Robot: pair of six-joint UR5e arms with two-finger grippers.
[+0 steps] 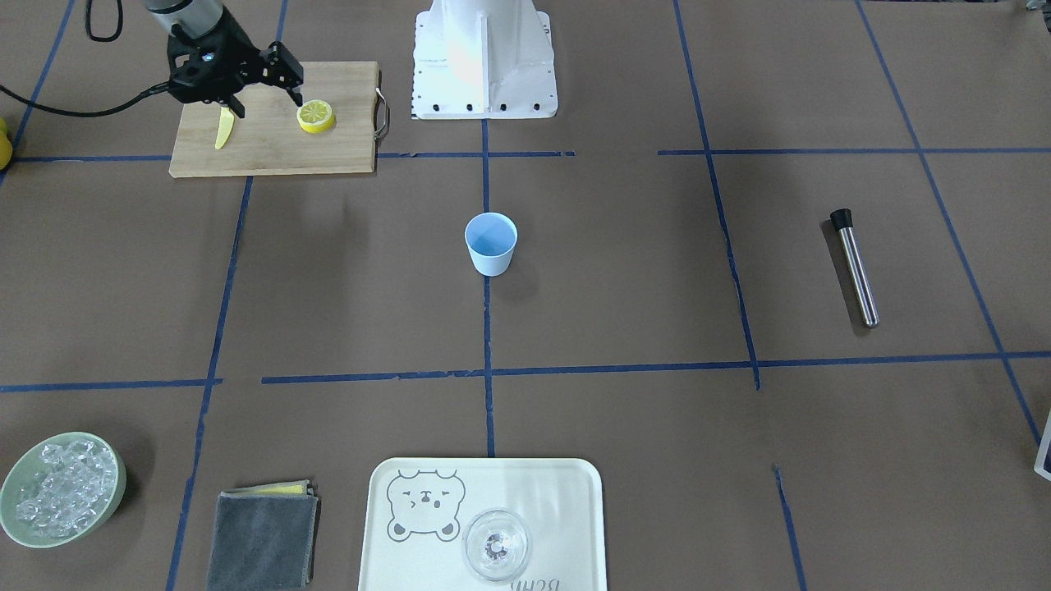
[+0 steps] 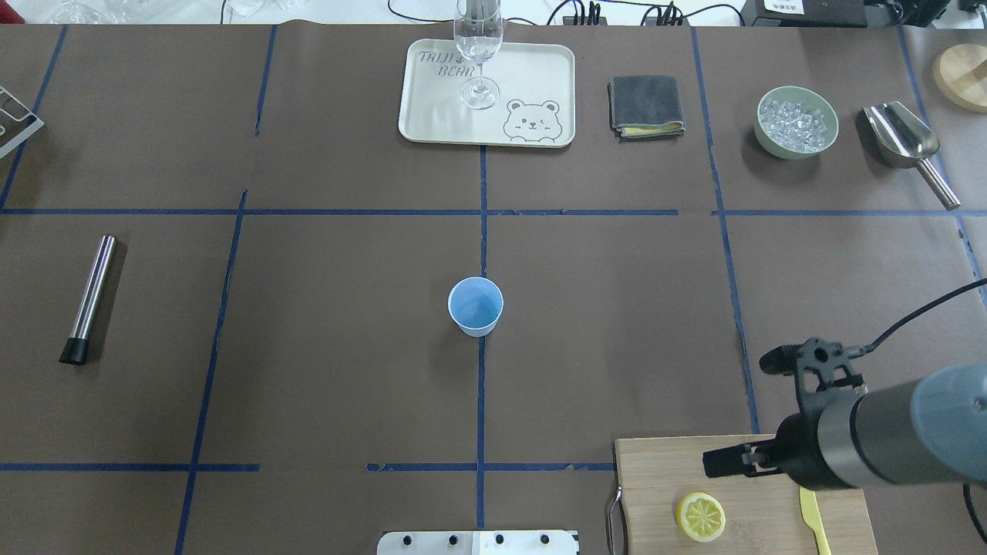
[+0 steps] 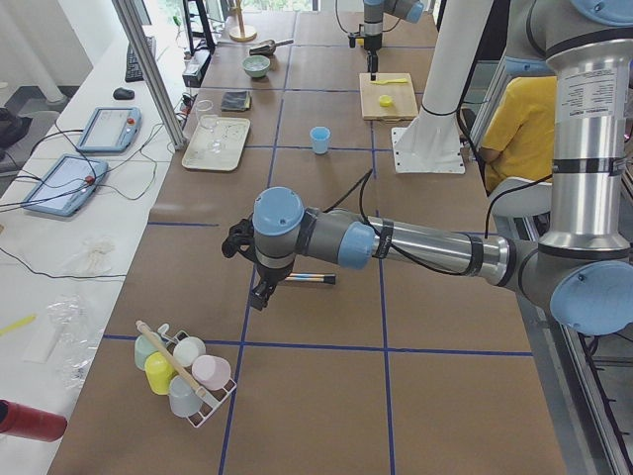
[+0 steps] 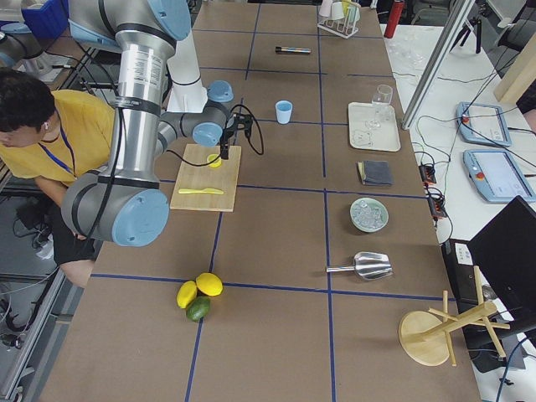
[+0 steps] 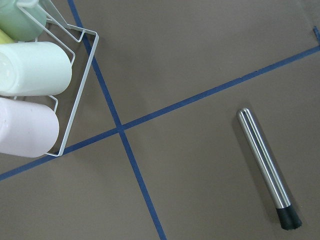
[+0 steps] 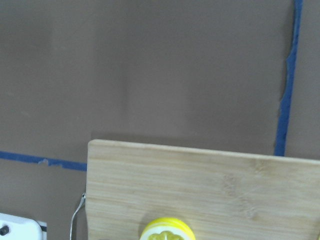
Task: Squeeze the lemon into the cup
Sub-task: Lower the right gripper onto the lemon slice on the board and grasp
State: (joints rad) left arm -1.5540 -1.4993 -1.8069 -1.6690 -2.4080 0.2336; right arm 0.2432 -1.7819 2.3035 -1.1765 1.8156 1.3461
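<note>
nearest the right wrist camera lies the lemon (image 6: pixel 167 231), cut face up on the board (image 6: pixel 200 180). right claw (image 2: pixel 752 412) hangs above that board, fingers spread wide and gripping nothing; the lemon sits just beside it, not between the fingers. the cup (image 2: pixel 476 306) stands upright at the table's middle, well apart from the board.

to do the pick well, i'd shift the claw over the lemon, come down with one finger on each side of the rind, and close gently so no juice is lost on the board. the knife (image 1: pixel 223 130) lies near and should not be nudged.

left claw (image 3: pixel 259 294) shows only side-on, so i cannot tell whether it is spread or clenched.

the table (image 1: pixel 616 287) is brown paper gridded with blue tape. a person in yellow sits behind the robot's base.
</note>
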